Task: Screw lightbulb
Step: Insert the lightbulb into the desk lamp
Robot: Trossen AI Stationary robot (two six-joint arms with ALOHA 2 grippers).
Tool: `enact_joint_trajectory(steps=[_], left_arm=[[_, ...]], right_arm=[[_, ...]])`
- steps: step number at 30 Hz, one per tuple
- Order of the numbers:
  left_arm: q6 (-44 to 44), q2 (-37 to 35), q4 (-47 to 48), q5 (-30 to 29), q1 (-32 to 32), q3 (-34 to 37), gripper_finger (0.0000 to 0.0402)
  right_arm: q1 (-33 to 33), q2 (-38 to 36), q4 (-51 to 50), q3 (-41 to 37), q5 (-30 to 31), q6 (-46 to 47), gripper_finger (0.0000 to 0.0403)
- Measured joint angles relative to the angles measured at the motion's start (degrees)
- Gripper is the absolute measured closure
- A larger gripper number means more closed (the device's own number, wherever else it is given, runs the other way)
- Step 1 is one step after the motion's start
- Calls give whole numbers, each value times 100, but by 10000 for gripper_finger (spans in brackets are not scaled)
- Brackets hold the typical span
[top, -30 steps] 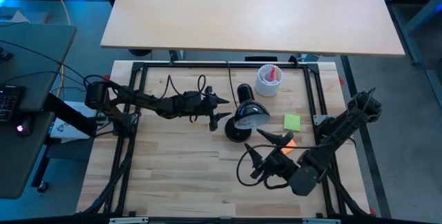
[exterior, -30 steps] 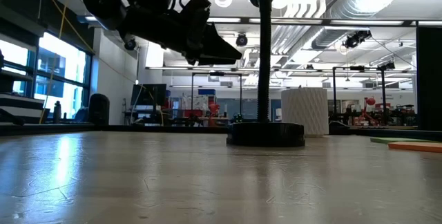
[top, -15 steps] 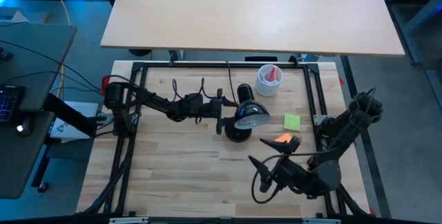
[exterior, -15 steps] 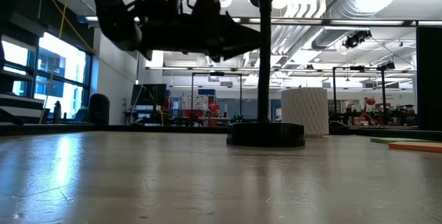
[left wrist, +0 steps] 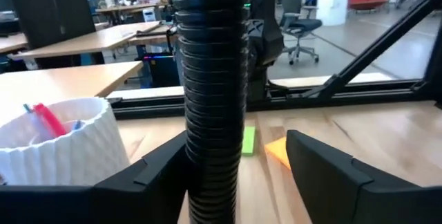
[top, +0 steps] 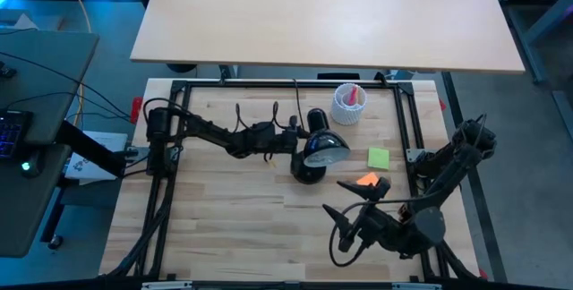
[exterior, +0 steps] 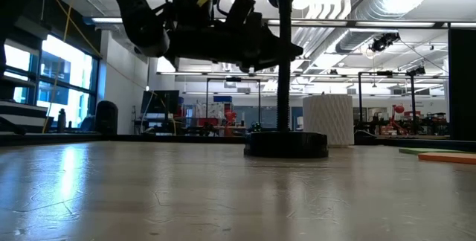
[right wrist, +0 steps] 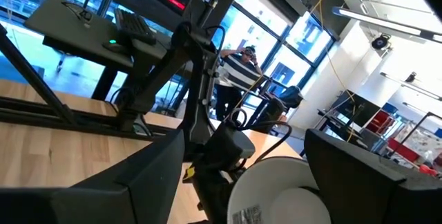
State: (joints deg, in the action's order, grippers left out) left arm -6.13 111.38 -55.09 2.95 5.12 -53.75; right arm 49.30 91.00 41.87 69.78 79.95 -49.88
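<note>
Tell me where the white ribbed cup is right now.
In the high view, the white ribbed cup stands near the table's far edge, right of centre, just beyond the black desk lamp and the green note.

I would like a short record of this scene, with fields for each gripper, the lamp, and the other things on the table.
left gripper: open, its fingers on both sides of the lamp's ribbed neck
right gripper: open, near the table's front edge, holding nothing
lamp: black, stands mid-table, round shade
lightbulb: white, visible inside the lamp's shade in the right wrist view
cup: white, ribbed, behind the lamp, pens inside
notes: green note and orange note lie right of the lamp
table: light wood
</note>
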Motion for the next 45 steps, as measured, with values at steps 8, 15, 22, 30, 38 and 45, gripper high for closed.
enact_joint_trajectory(steps=[8, 15, 22, 30, 38, 45], left_arm=[[-61, -252, 598, -483, -101, 2, 285], [-147, -1051, 2045, -1861, -621, 15, 362], [605, -1341, 2686, -3303, -1164, 36, 358], [1443, -1390, 2566, -3738, -1663, 415, 350], [1284, -1385, 2280, -4036, -1813, 520, 349], [1370, -1382, 2359, -4038, -1758, 519, 339]], right_arm=[[211, 0, -130, -7, 20, 94, 105], [687, -11, -83, 24, -8, -54, 105], [621, -81, -65, 33, 150, -407, 105], [336, -87, -615, 22, 159, -10, 105], [98, -91, -868, 22, 159, 498, 105], [157, -90, -1270, 22, 104, 1680, 105]])
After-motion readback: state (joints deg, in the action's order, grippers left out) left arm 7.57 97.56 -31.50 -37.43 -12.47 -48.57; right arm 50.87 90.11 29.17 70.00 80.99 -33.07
